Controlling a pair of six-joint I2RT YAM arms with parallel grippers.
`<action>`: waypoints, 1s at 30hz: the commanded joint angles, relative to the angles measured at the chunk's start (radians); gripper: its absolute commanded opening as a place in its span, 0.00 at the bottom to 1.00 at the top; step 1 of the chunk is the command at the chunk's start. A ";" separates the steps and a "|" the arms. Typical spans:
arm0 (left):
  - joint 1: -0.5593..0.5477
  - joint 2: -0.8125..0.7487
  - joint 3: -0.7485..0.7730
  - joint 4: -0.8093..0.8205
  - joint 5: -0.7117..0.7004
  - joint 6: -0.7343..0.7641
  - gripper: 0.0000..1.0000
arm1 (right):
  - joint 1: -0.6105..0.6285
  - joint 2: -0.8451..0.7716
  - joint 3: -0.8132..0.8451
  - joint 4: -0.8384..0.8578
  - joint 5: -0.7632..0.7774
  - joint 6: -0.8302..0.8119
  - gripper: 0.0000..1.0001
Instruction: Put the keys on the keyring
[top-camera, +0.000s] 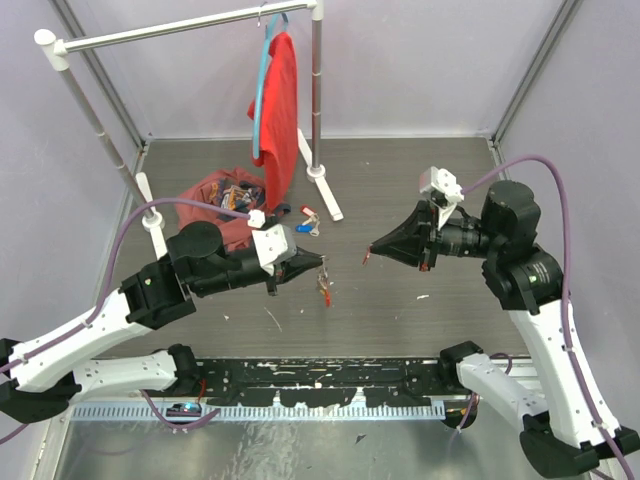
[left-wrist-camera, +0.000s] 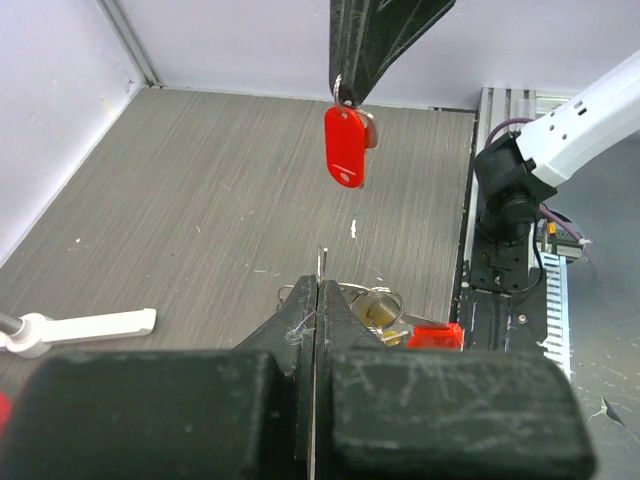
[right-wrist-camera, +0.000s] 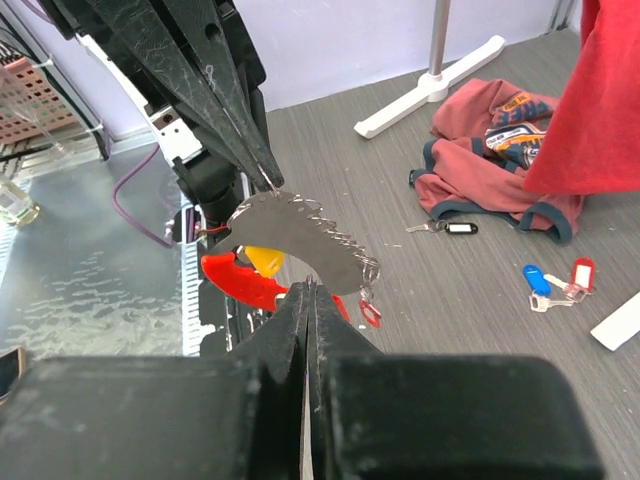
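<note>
The silver keyring (right-wrist-camera: 300, 228) bears a red tag (right-wrist-camera: 240, 281) and yellow tag (right-wrist-camera: 263, 259).

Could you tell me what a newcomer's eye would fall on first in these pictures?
Probably the meeting above the middle of the table: the left end effector, shut on the keyring, faces the right end effector, which dangles a red-tagged key. Next comes the bright red shirt hanging on the rack at the back.

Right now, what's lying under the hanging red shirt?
A pile of red clothes on the table; the shirt hides part of it. Loose tagged keys lie beside it.
</note>
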 joint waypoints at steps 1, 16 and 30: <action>0.000 0.004 0.051 0.008 -0.047 -0.010 0.00 | 0.070 0.050 0.035 0.090 0.051 0.019 0.01; -0.007 0.006 0.088 -0.123 -0.095 -0.016 0.00 | 0.342 0.102 -0.010 0.096 0.310 -0.021 0.01; -0.006 0.004 0.071 -0.089 -0.094 -0.010 0.00 | 0.364 0.112 -0.094 0.318 0.229 0.090 0.01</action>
